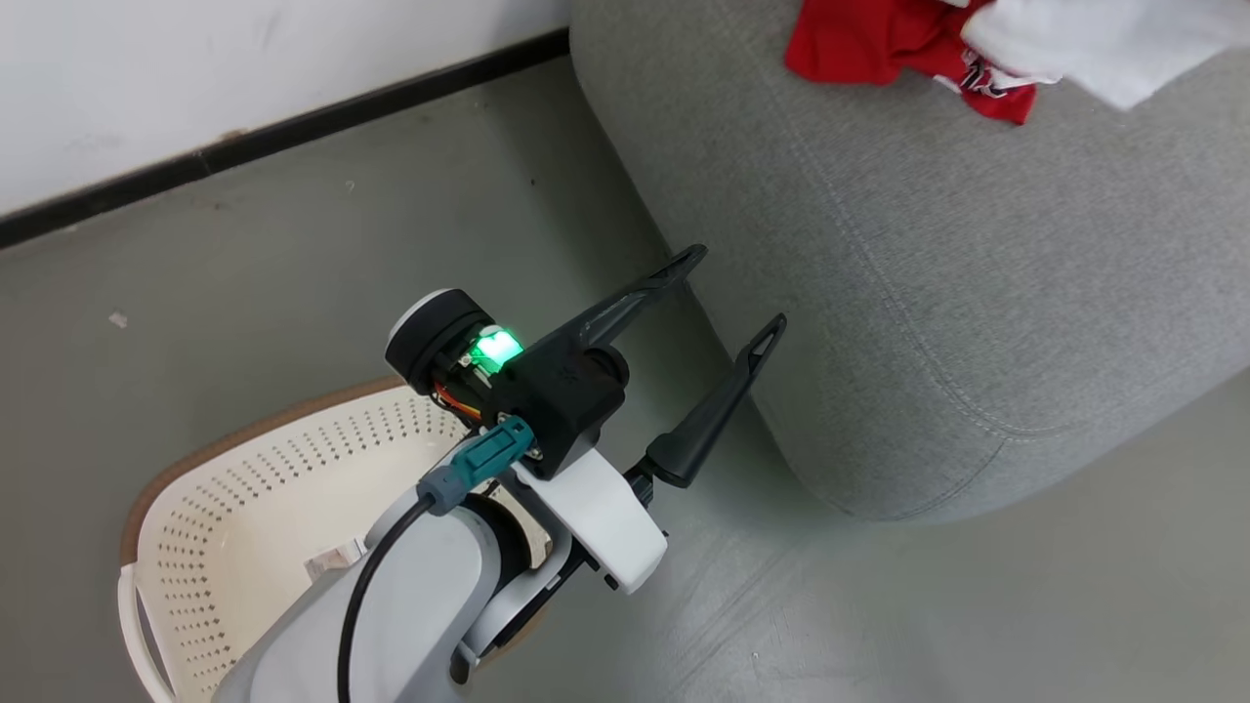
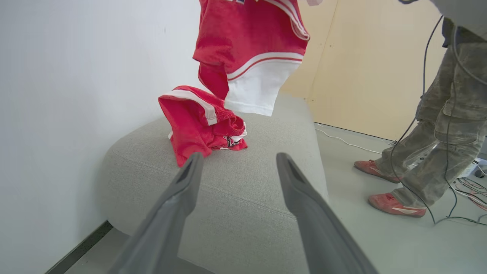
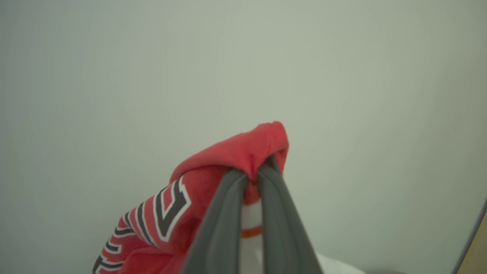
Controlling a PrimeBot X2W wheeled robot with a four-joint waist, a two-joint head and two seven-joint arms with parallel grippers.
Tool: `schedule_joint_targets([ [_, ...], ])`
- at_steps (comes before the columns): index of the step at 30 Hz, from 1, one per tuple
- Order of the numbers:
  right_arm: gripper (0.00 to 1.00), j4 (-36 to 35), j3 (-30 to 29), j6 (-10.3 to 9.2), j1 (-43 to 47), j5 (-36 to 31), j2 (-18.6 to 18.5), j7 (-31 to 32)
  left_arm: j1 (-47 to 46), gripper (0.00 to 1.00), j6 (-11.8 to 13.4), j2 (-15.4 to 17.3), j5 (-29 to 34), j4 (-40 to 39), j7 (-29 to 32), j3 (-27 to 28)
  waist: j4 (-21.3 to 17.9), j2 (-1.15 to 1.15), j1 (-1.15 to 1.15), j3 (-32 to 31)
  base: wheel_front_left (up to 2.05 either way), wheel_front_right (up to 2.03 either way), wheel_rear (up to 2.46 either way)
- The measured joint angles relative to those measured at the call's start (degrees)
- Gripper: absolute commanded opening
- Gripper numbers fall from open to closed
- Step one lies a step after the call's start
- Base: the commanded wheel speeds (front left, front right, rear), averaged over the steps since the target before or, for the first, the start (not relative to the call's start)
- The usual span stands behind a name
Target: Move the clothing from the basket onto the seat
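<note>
A red garment with white bands (image 2: 198,121) lies crumpled on the grey seat (image 2: 247,198), and the head view has it (image 1: 869,44) at the seat's (image 1: 928,293) far end. Above it hangs the red-and-white jersey (image 2: 251,42), its white hem (image 1: 1094,39) just over the cushion. My right gripper (image 3: 253,172) is shut on a red fold of that jersey (image 3: 232,152), black-and-white lettering below. My left gripper (image 1: 734,293) is open and holds nothing, over the floor between the basket (image 1: 244,430) and the seat's near end. In its own view the left gripper (image 2: 239,158) points at the seat.
A person's legs in camouflage trousers (image 2: 437,133) and red shoes stand right of the seat, with cables (image 2: 464,190) on the floor around them. A white wall with a black skirting (image 1: 293,127) runs behind basket and seat.
</note>
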Motion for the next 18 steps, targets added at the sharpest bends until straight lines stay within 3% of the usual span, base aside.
schedule_joint_targets([
  [9, 0.0, 8.0, 0.0, 0.0, -11.5, -2.9, -7.4, 1.6, 0.0, 1.0, 0.8, 0.7, 0.1, -2.5, 1.6, 0.7, 2.6, 0.0, 0.0, 4.5, 0.0, 0.0, 0.0],
  [18, 0.0, 21.0, -1.2, 0.01, -11.1, -3.0, -5.4, 1.6, -2.5, 1.0, 0.8, 1.2, 0.7, -4.6, 3.0, 0.5, 5.3, 0.0, 0.0, 9.4, 0.0, 0.0, 0.0],
])
